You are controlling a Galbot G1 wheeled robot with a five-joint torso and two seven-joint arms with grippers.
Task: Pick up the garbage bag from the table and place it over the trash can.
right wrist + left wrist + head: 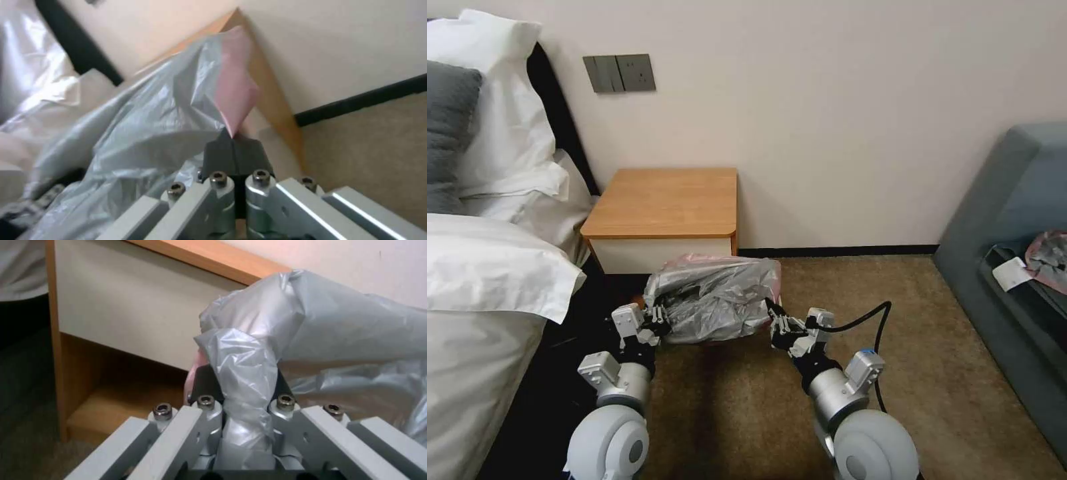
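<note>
Garbage bag (715, 298) off bench (665, 202), stretched low in front of its drawer between both pincers. Left pincer (657, 320) clamped on gathered grey fold; right pincer (776, 321) pinched tight on pink rim. Two-sided hold likely spreads mouth for trash can.

Both arms reach forward, low, side by side and well apart. The left gripper (657, 319) sits at about 8 o'clock in the head view, its jaws clamped on a gathered fold of the bag (717, 297). The right gripper (775, 319) sits at about 5 o'clock, angled inward, its jaws pinched tight on the bag's pink edge.
</note>
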